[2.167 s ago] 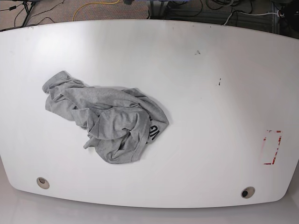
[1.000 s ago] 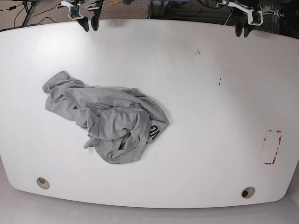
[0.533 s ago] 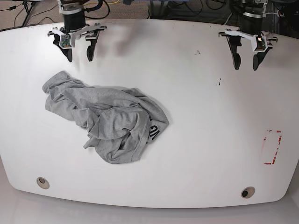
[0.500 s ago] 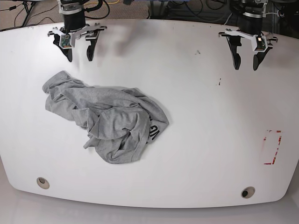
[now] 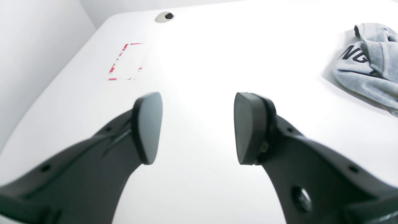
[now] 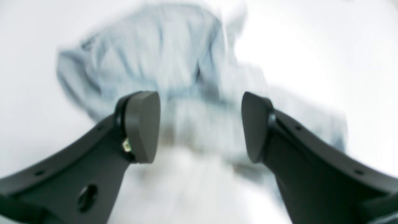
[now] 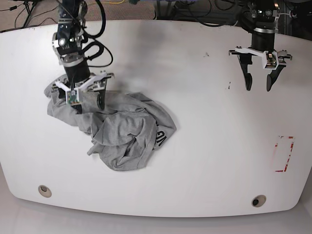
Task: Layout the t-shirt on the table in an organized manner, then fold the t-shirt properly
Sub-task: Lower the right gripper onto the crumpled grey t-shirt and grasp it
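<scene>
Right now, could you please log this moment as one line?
t-shirt: crumpled | right pincer: open, above shirt | left pincer: open, over bare table

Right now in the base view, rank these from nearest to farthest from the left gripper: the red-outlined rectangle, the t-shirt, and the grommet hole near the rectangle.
From the left gripper, open over bare table:
1. Red-outlined rectangle, below it, near the table's right edge.
2. T-shirt, crumpled across the table to the left; its nearest edge looks closer than the grommet.
3. Grommet hole, at the front edge, past the rectangle.
</scene>
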Tool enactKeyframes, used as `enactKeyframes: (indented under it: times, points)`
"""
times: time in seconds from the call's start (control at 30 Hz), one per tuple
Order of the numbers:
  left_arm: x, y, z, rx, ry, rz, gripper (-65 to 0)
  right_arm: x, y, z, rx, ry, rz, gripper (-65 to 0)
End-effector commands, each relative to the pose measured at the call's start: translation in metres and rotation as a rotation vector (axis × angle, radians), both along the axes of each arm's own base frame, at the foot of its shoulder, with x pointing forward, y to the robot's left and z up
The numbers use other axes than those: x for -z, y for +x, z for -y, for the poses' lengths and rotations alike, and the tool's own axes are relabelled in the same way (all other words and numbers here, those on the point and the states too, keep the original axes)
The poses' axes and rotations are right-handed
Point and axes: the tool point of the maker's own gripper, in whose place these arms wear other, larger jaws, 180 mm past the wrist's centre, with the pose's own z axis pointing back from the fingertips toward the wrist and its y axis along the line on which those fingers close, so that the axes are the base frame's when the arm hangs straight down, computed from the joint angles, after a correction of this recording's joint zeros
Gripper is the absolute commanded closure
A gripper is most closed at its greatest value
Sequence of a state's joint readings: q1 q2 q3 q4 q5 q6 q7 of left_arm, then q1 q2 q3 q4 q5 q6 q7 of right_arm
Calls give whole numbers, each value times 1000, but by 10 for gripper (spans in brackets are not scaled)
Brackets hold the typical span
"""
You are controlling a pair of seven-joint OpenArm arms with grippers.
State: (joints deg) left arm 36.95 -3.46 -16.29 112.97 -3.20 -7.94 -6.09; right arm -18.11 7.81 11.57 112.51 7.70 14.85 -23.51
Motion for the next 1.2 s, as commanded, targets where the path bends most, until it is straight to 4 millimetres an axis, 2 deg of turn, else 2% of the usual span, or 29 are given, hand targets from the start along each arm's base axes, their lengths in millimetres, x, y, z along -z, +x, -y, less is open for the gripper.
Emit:
enactKeyframes:
  times: [0.0, 0.2, 0.37, 0.43, 0.9, 1.0, 1.17]
  points:
    - [-15, 4, 1, 8, 9, 60, -349, -21, 25, -1, -20, -5, 58, -400]
    - [-16, 5, 1, 8, 9, 63, -349, -23, 61, 4, -15, 1, 50, -401]
    - [-16, 4, 0, 7, 12, 61, -349, -16, 85, 14, -6, -8, 13, -401]
    - [-16, 3, -1, 5, 13, 59, -349, -10, 93, 10, -19, -7, -10, -401]
    - [-16, 4, -2, 5, 15, 59, -349, 29, 114, -7, -63, 19, -120, -384]
    - [-16, 4, -2, 5, 15, 61, -349, 33, 115, -7, -61, 21, -132, -320]
    - [-16, 5, 0, 8, 12, 62, -349, 27, 120, -7, -63, 19, -117, -67]
